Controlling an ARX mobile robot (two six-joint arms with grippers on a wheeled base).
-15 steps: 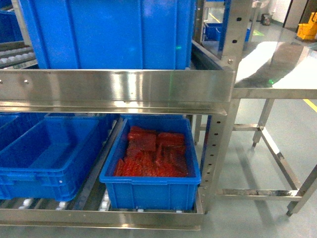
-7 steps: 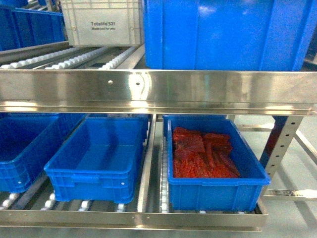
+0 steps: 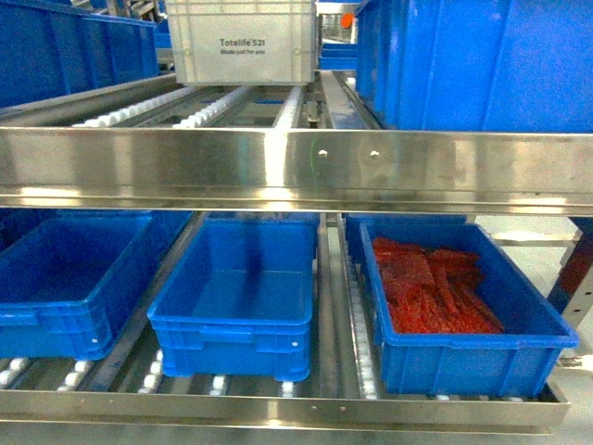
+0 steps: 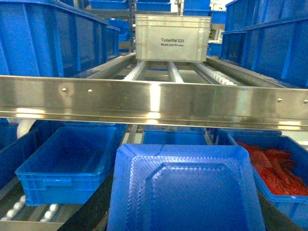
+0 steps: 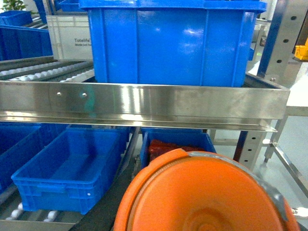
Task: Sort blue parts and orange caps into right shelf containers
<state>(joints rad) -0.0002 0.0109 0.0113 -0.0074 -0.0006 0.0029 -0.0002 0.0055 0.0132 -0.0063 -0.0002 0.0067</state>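
The steel shelf (image 3: 296, 167) fills the head view, with neither gripper in it. On its lower level stand three right shelf containers: a crate with a bare floor at the left (image 3: 56, 324), another in the middle (image 3: 232, 334), and one at the right (image 3: 463, 357) holding red flat packets (image 3: 431, 297). A blue square part (image 4: 185, 192) covers the bottom of the left wrist view and hides the left jaws. An orange round cap (image 5: 202, 197) does the same in the right wrist view. The grippers hold this blue part and orange cap.
A large blue crate (image 3: 482, 65) and a white crate (image 3: 243, 46) stand on the roller level above. The front rail (image 4: 154, 101) crosses both wrist views at mid-height. A perforated upright (image 5: 288, 29) and a steel table edge (image 5: 298, 103) lie to the right.
The shelf has slid rightwards across the head view. The red-packet crate went from centre to right, the steel table left the view, and the white crate and more crates came in at the left.
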